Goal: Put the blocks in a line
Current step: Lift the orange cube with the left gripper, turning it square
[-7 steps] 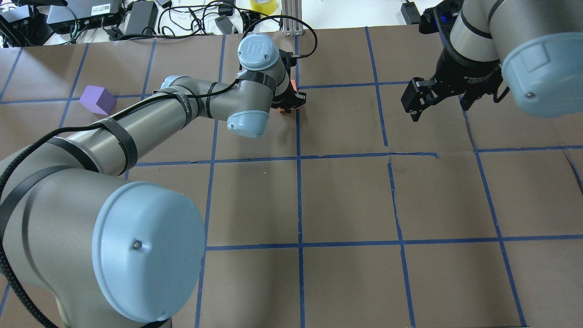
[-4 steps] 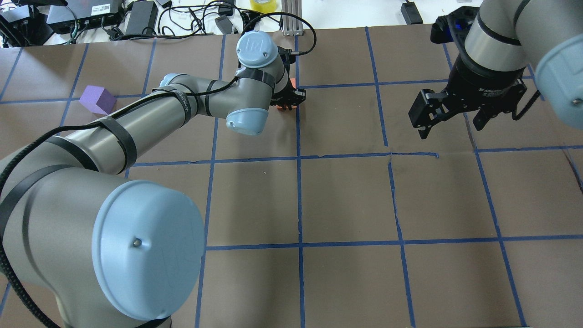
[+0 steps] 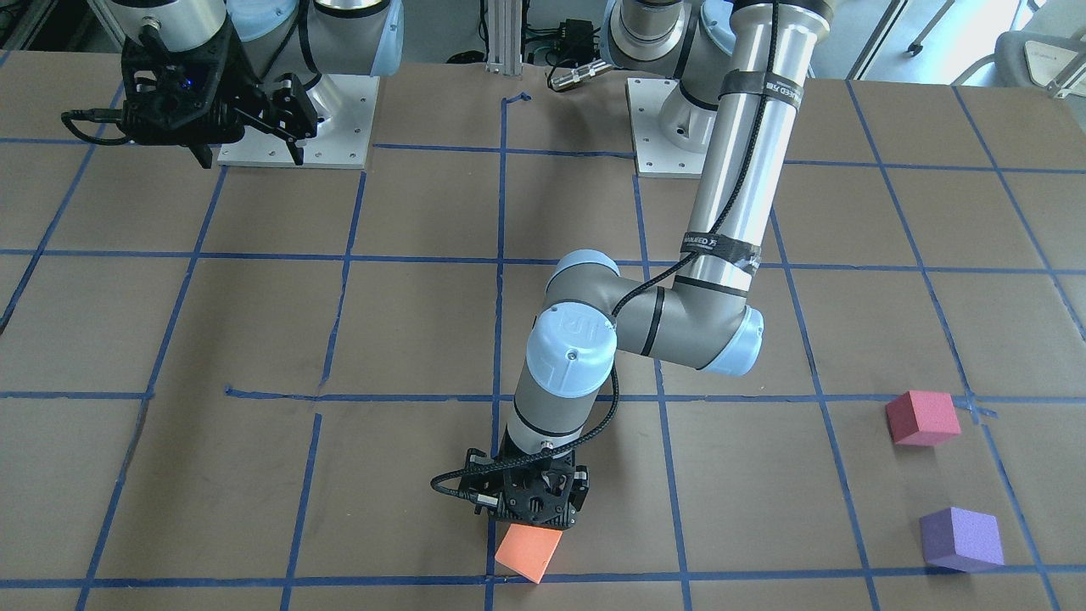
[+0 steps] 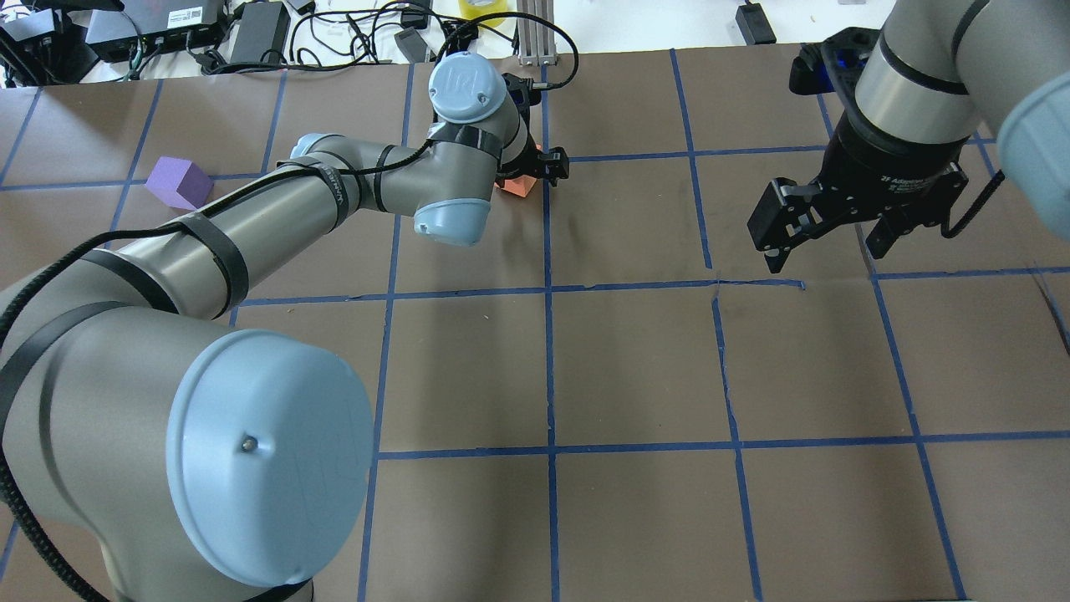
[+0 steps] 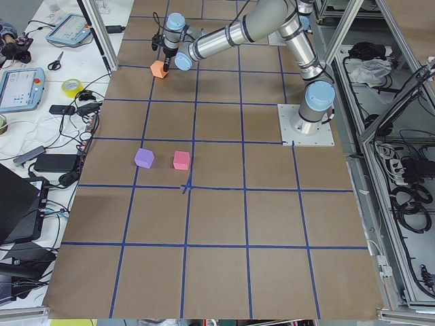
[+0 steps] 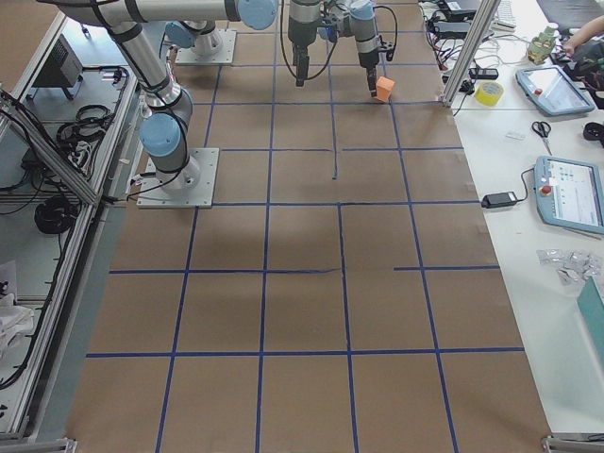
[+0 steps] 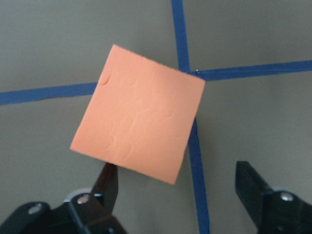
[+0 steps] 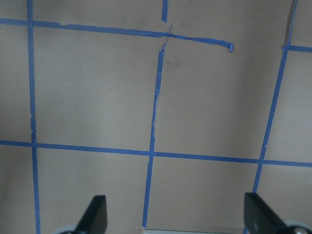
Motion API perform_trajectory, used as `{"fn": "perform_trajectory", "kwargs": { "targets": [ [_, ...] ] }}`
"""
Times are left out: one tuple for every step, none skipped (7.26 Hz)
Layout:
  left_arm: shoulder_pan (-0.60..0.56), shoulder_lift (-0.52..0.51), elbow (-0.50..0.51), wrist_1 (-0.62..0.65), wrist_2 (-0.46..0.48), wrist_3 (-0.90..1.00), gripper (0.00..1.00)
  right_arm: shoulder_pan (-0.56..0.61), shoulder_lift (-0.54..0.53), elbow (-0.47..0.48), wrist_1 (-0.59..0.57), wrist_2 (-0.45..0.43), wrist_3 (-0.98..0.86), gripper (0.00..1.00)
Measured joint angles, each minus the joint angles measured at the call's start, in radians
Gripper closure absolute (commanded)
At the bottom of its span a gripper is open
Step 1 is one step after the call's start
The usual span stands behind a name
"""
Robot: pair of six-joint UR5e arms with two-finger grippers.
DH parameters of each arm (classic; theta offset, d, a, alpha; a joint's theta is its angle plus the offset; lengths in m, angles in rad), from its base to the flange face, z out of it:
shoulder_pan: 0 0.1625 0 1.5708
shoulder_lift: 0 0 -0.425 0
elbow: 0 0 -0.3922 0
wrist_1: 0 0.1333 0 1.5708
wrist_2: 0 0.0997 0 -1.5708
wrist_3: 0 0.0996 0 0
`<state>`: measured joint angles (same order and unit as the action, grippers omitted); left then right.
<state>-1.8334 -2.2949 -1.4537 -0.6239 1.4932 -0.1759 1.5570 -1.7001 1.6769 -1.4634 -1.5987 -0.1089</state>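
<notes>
The orange block (image 7: 139,113) lies flat on the brown table by a blue tape crossing; it also shows in the front view (image 3: 529,552) and partly in the overhead view (image 4: 513,186). My left gripper (image 7: 176,170) is open just above it, with the block mostly beyond the fingertips (image 3: 533,502). The pink-red block (image 3: 922,417) and the purple block (image 3: 961,538) sit apart, far to the robot's left. In the overhead view the purple block (image 4: 178,182) shows and the pink-red one is hidden by my left arm. My right gripper (image 4: 826,247) is open and empty, high over the table's right part.
Blue tape lines (image 4: 549,368) divide the brown table into squares. Cables and power supplies (image 4: 251,33) and a yellow tape roll (image 4: 483,8) lie past the far edge. The arms' base plates (image 3: 339,127) are at the robot's side.
My left gripper has shifted a little toward the far edge, and more of the orange block shows beside it. My right arm has moved right and toward the robot, still open.
</notes>
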Motion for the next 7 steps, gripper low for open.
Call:
{"fn": "perform_trajectory", "kwargs": {
  "targets": [
    [0.0,-0.001,-0.006,0.001,0.002,0.013,0.0,0.0,0.0,0.001,0.0,0.0,0.0,0.0],
    [0.002,-0.002,-0.009,0.001,0.005,0.043,0.0,0.0,0.0,0.002,0.001,-0.002,0.0,0.0],
    [0.01,-0.004,-0.006,0.002,0.006,0.077,0.0,0.0,0.001,0.002,0.001,-0.002,0.0,0.0],
    [0.023,-0.006,-0.002,0.015,0.004,0.102,0.04,0.0,0.002,0.003,0.001,-0.001,-0.001,0.0],
    [0.039,-0.009,0.001,0.041,0.002,0.114,0.07,0.0,0.006,0.004,-0.001,0.013,-0.001,0.0],
    [0.054,-0.014,0.004,0.066,-0.002,0.119,0.07,0.0,0.01,0.004,-0.003,0.032,-0.004,0.0],
    [0.064,-0.017,0.009,0.093,-0.008,0.121,0.07,0.0,0.013,0.004,-0.008,0.042,-0.008,0.0]
  ]
}}
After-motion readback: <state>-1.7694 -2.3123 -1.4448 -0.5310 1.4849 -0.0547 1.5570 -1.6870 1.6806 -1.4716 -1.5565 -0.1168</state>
